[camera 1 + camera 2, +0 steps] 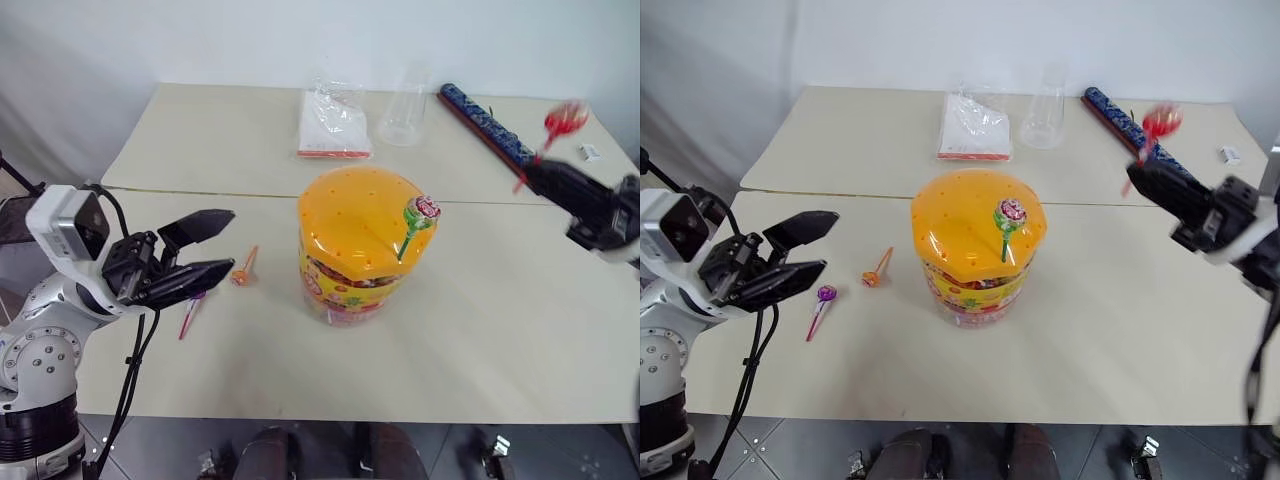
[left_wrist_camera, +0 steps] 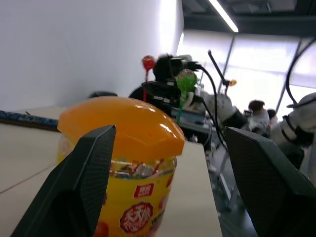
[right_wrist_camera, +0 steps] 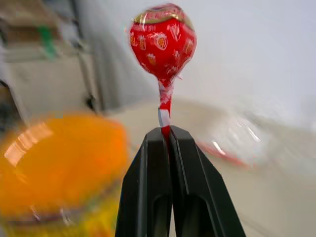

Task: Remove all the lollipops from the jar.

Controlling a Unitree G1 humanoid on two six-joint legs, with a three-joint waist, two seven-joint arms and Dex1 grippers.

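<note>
Jaws spread wide, the left gripper (image 1: 215, 248) hovers at far left above a purple lollipop (image 1: 826, 294) and an orange lollipop (image 1: 872, 277) lying on the table (image 1: 500, 340). At centre the jar (image 1: 357, 243) keeps a green lollipop (image 1: 421, 212) upright in its orange lid; to the right, the right gripper (image 3: 169, 132) pinches a red lollipop (image 3: 162, 39) by its stick, clear of the jar.

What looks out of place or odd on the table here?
Nothing is spilled or damaged. The jar stands upright, a green lollipop still in its lid. Purple and orange lollipops lie loose on the table, and the right gripper holds a red one.
</note>
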